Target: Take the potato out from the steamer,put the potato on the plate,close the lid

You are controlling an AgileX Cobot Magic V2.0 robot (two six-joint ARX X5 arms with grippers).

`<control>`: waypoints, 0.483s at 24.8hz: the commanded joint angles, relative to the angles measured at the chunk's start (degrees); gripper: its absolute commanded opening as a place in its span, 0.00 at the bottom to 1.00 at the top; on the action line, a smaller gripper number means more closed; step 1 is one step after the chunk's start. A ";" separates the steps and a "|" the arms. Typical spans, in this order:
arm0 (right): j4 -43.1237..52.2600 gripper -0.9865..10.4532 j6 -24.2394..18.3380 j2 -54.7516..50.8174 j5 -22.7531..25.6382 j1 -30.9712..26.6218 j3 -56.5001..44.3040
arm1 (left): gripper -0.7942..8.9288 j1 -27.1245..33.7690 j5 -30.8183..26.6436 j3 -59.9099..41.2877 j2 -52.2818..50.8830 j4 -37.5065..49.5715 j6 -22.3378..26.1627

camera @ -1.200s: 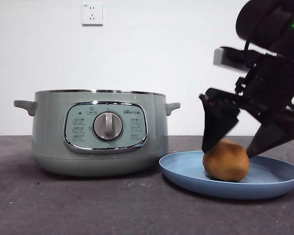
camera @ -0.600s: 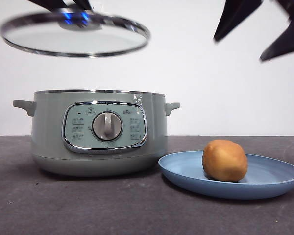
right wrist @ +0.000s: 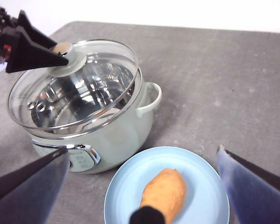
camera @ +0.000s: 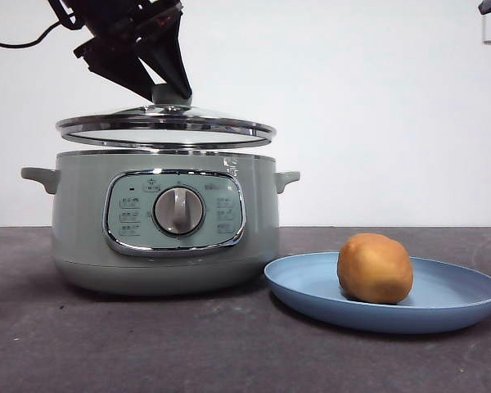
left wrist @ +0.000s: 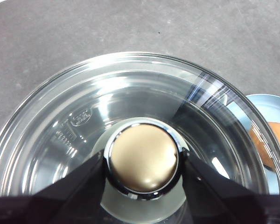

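**Lid held just above the steamer rim; potato on the plate**

The lid [camera: 165, 124] is seen in the upper left of the front view, level and a little above the rim of the steamer [camera: 164, 221], with a thin gap visible between the two. The left gripper [camera: 165, 86] is clamped on the lid's knob [left wrist: 143, 157], one black jaw pressed against each side of it; in the left wrist view the knob sits between the jaws and the steamer's steel interior is seen through the glass.

From the right wrist view the lid is seen offset slightly from the pot's opening, with the pot's near rim showing below it.

The potato [camera: 375, 268] is found lying on the plate [camera: 311, 282] in the lower right of the front view, resting on the plate's floor. The plate stands on the dark table [camera: 106, 344], just beside the steamer's base.

The right gripper [right wrist: 140, 186] is held high above plate and potato, its jaws spread wide and nothing between them; only a dark tip is noted at the top right corner of the front view.
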 commanded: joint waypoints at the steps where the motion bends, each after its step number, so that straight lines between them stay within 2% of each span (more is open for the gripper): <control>1: 0.22 0.64 0.57 -0.04 0.24 0.02 0.42 | 0.07 -0.22 0.44 0.39 0.00 2.43 0.72; 12: 0.26 0.64 0.57 -0.04 0.20 0.02 0.46 | 0.07 -0.22 -0.52 0.37 1.86 2.38 0.72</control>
